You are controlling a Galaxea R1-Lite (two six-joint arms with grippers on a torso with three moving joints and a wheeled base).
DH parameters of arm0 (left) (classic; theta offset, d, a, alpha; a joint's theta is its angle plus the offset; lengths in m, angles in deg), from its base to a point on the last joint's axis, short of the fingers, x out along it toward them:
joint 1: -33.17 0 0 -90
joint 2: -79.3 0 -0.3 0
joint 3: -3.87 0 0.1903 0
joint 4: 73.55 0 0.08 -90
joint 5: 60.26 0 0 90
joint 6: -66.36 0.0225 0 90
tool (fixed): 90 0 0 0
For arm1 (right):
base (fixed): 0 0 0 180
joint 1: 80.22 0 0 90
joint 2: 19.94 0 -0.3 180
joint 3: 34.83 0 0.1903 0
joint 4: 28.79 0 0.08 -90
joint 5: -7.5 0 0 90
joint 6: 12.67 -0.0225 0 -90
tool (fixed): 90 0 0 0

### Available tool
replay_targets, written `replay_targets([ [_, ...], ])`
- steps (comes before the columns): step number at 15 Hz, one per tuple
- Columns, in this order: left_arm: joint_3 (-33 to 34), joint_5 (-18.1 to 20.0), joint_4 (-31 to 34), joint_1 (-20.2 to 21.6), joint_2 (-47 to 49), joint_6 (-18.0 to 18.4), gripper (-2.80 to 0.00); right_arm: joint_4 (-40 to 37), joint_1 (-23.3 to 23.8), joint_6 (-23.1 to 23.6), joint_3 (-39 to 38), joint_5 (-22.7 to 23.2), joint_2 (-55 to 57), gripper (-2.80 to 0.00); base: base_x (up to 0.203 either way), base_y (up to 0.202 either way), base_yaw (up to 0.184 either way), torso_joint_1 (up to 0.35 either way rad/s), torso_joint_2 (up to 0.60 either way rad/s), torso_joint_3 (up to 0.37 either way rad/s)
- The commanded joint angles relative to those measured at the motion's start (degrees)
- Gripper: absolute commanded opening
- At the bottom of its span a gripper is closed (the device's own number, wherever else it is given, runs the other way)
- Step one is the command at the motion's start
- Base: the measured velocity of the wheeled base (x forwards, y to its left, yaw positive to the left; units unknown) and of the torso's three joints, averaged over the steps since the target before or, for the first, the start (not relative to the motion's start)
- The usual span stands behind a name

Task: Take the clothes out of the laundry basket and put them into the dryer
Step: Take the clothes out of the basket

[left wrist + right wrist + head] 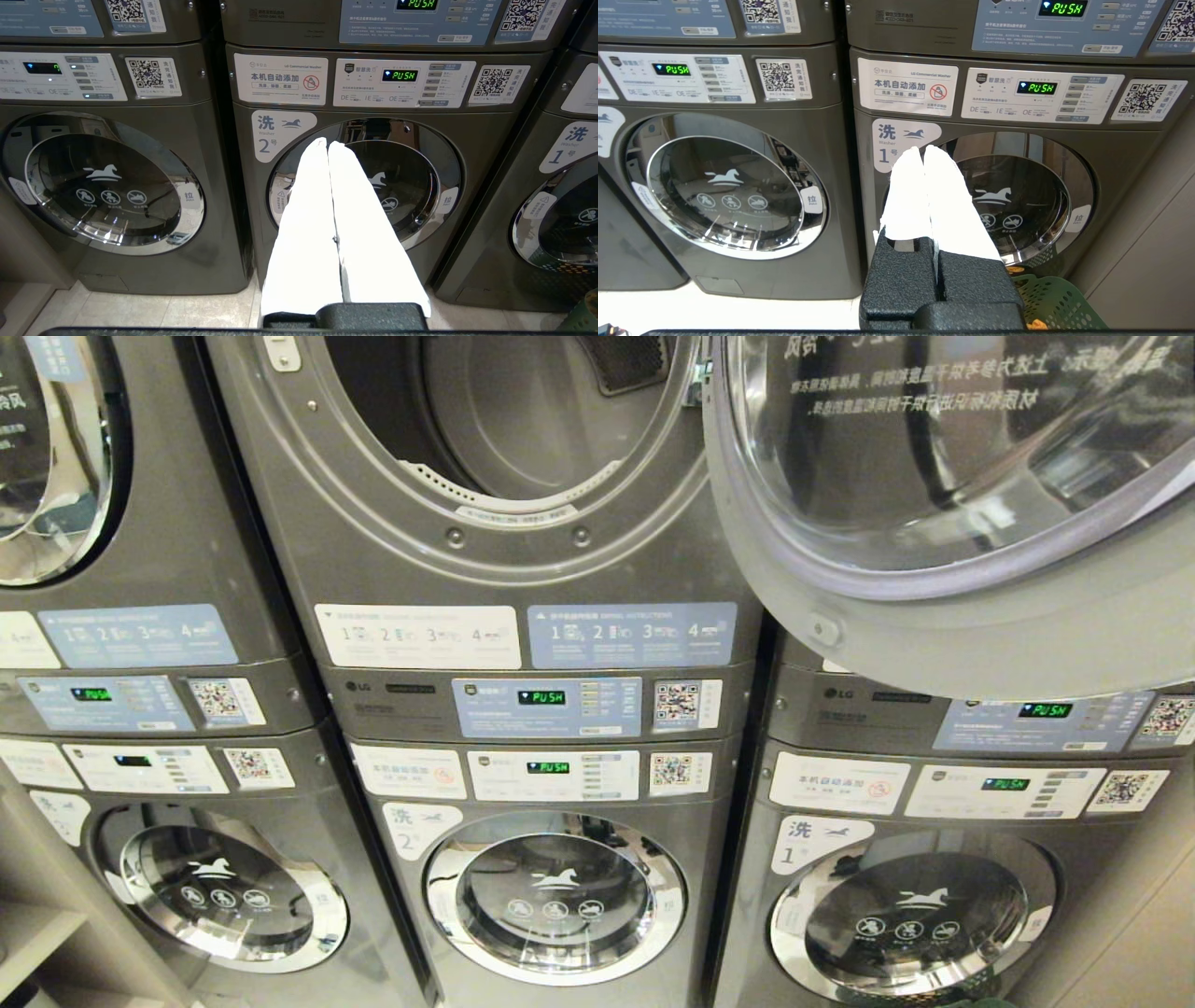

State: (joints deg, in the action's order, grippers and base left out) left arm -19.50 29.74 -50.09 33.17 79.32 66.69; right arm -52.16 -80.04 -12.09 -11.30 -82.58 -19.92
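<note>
1. Three towers of dark grey machines fill the head view, each a dryer stacked over a washer; neither arm shows there.
2. Left tower: dryer door shut, its washer (224, 896) below with a white horse logo.
3. Middle tower, labelled 2: the dryer (523, 439) stands open, the drum dark and bare as far as it shows. Its chrome-ringed door (943, 476) hangs swung out to the right, covering the top of the right tower.
4. Washer 2 (555, 896) sits under that dryer, door shut, display reading PUSH.
5. Right tower, labelled 1: washer 1 (910, 919) door shut, display PUSH.
6. Left tool (328, 144): white fingers pressed together tip to tip, nothing between them; it points level at the door of washer 2, well apart from it.
7. Right tool (923, 150): fingers closed flat against each other, holding nothing; it points at the door of washer 1.
8. The laundry basket (1045, 303), dark green with round holes, stands on the floor at the foot of washer 1, below the right tool.
9. The clothes (1034, 324): only scraps of yellow-orange fabric show inside the basket, just beside the tool's black body.
</note>
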Motion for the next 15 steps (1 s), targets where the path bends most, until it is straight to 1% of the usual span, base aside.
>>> replay_targets([
  [1,0.0,0.0,-0.01,0.0,-0.02,0.02,-2.8,0.0,-0.01,0.04,-0.04,0.04,-0.02,-2.8,0.0,0.0,0.0,0.0,0.0,0.0],
  [15,0.0,0.0,-0.01,0.0,-0.02,0.11,-2.8,0.09,-0.01,-0.31,-0.07,-0.01,-0.02,-2.8,0.0,0.0,0.0,0.0,0.0,0.0],
])
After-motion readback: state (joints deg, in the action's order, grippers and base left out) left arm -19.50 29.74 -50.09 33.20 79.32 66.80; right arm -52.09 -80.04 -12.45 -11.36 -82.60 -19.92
